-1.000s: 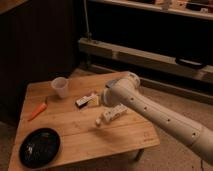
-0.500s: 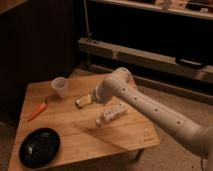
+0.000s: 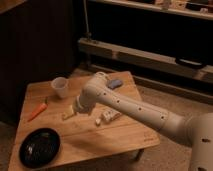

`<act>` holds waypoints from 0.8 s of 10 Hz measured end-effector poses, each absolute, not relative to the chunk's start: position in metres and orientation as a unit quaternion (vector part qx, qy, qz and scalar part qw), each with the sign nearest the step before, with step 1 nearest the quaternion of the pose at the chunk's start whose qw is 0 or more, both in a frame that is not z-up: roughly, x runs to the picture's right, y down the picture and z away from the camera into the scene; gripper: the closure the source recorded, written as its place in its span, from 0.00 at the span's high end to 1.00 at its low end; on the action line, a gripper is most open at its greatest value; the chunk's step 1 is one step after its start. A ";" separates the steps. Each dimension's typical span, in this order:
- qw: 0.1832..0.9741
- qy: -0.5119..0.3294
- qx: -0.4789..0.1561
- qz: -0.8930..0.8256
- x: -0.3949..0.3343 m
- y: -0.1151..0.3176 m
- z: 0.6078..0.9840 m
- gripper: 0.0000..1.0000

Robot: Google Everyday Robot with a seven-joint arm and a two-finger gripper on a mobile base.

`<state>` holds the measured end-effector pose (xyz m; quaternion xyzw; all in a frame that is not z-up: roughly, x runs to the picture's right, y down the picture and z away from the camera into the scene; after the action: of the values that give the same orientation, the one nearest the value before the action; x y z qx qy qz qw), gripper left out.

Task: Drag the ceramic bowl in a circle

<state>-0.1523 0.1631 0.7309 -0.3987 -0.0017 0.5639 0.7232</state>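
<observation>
The ceramic bowl (image 3: 40,146) is a wide, shallow, glossy black dish with pale specks inside, sitting at the front left corner of the wooden table (image 3: 125,137). My gripper (image 3: 70,113) hangs at the end of the white arm over the middle of the table. It is to the right of and behind the bowl, clearly apart from it.
A small translucent white cup (image 3: 59,87) stands at the back left. An orange carrot (image 3: 37,111) lies near the left edge. A small white packet (image 3: 108,117) lies mid-table under the arm, and a blue object (image 3: 115,83) lies at the back. Dark shelving stands behind.
The arm has swung left across the table, carrying the gripper from near the white packet toward the left half, closer to the bowl. The objects on the table have not moved.
</observation>
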 end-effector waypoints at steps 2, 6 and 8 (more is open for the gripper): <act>0.734 -0.017 -0.409 0.542 -0.160 0.182 0.738 0.80; 0.757 -0.053 -0.442 0.478 -0.204 0.186 0.745 0.80; 0.770 -0.044 -0.453 0.448 -0.210 0.197 0.738 0.80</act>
<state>-0.2101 0.1969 0.7384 -0.4529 -0.0438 0.4478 0.7697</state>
